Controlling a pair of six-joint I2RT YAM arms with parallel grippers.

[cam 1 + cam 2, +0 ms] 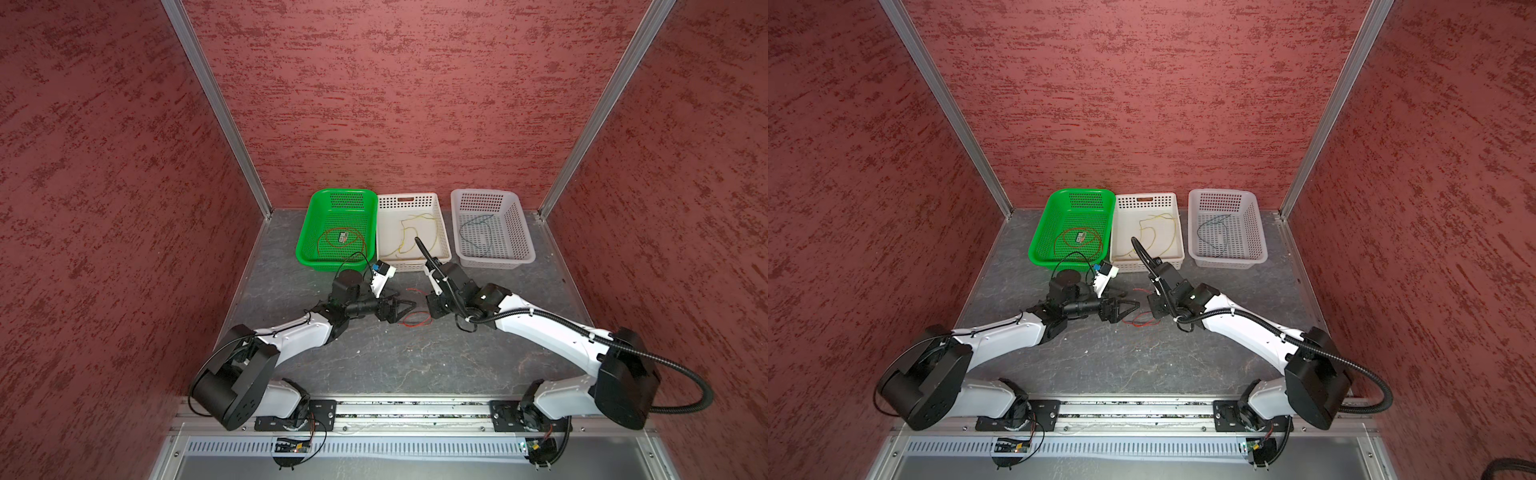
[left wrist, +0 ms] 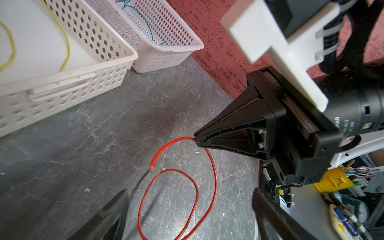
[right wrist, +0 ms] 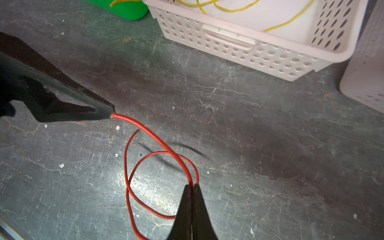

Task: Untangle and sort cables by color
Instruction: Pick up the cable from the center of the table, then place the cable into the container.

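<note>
Cables point(image 1: 402, 232) look mostly sorted, judging by the three baskets along the back wall. Take the loose red cable point(image 1: 417, 320) on the table as the centre of the clock.

- **11 o'clock:** the green basket point(image 1: 324, 266) holds red loops point(image 1: 322, 239).
- **12 o'clock:** the cream basket point(image 1: 411, 264) holds the yellow cables point(image 2: 66, 41).
- **About 2 o'clock:** the white basket point(image 1: 498, 262) holds a blue-green cable point(image 2: 149, 27).

What seems left is the loose red cable alone, curled on the table between the two arms. At its 9 o'clock the left gripper point(image 2: 190, 191) has its fingers spread wide. The cable's free end lies between them, ungripped. At its 3 o'clock the right gripper point(image 3: 192, 186) is pinched tight on the cable partway along its length.

No other stray cable shows on the table. Carrying this one to the green basket at 11 o'clock would probably finish the job.
</note>
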